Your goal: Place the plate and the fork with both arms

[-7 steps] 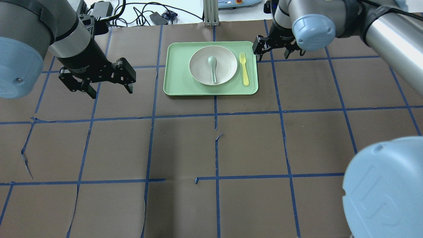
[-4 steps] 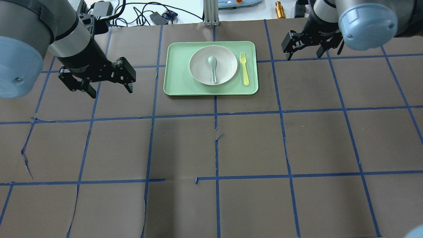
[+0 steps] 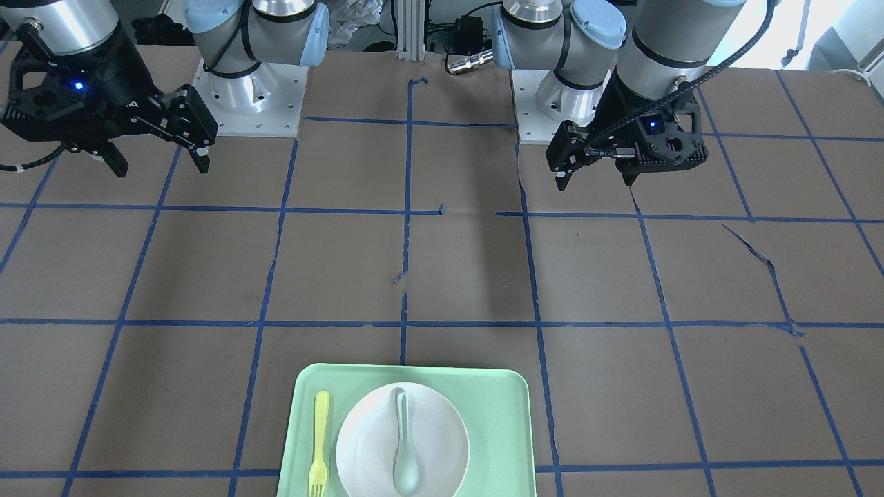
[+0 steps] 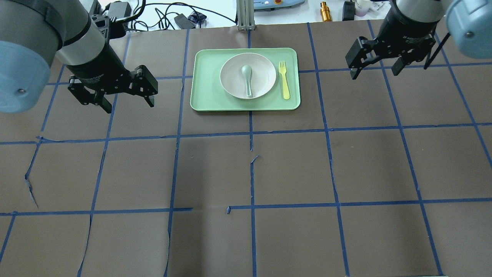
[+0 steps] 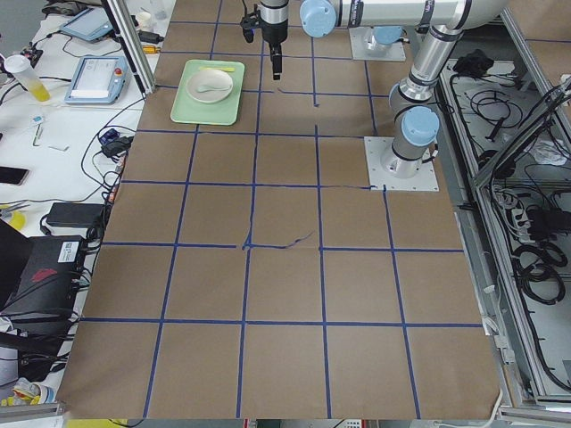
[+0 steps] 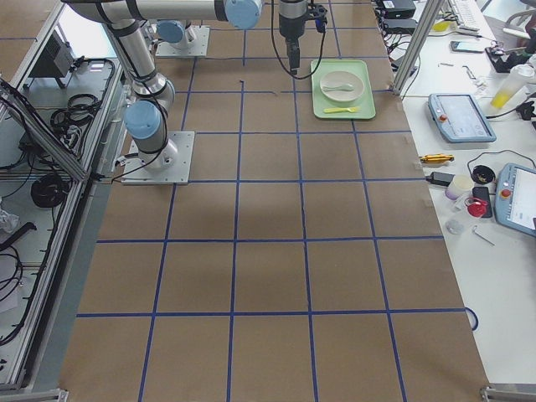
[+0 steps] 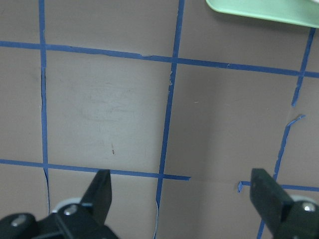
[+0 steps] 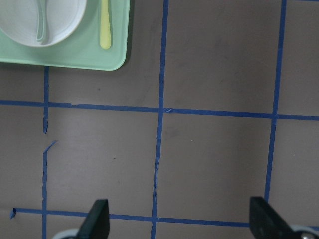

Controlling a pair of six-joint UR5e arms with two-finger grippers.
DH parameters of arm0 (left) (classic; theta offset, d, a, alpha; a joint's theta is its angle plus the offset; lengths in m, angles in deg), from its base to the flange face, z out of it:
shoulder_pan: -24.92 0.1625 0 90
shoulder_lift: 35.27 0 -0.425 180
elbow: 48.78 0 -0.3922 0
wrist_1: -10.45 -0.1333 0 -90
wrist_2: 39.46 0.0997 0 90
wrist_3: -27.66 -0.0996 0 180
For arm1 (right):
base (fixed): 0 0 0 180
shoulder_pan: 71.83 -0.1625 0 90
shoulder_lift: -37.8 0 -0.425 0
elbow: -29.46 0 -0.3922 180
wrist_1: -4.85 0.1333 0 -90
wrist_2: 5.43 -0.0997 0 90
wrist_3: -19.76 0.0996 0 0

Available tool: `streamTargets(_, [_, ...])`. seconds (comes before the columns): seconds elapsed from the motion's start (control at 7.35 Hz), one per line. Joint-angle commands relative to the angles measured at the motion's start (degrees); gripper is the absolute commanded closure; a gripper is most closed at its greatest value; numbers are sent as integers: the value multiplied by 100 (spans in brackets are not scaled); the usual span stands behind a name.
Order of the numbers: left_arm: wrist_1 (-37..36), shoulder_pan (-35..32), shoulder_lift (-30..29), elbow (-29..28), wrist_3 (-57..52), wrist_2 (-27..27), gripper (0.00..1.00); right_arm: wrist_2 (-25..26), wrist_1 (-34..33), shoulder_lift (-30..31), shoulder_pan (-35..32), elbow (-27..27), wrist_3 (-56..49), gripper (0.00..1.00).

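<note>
Left of the tray (image 4: 207,77), my left gripper (image 4: 128,105) points down, jaws spread wide and empty; right of it, my right gripper (image 4: 374,73) does the same. On the tray lie the plate (image 4: 261,82) and the fork (image 4: 284,82).

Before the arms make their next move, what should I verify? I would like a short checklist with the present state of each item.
1. The left tool is open and empty: ok.
2. The right tool is open and empty: ok.
3. The plate sits inside the tray: ok.
4. The fork lies flat on the tray beside the plate, apart from it: ok.
5. Both tools are away from the tray: ok.
6. The spoon in the plate belongs there: cannot tell.
</note>
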Motion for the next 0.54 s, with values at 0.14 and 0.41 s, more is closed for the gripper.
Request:
streamTargets(0.14, [0,0,13,-23,9,0,0,14,-425,-48,-14,-237,261,0])
streamTargets(0.41, [0,0,14,-23,9,0,0,-12,-346,-22,-23,-246,279,0])
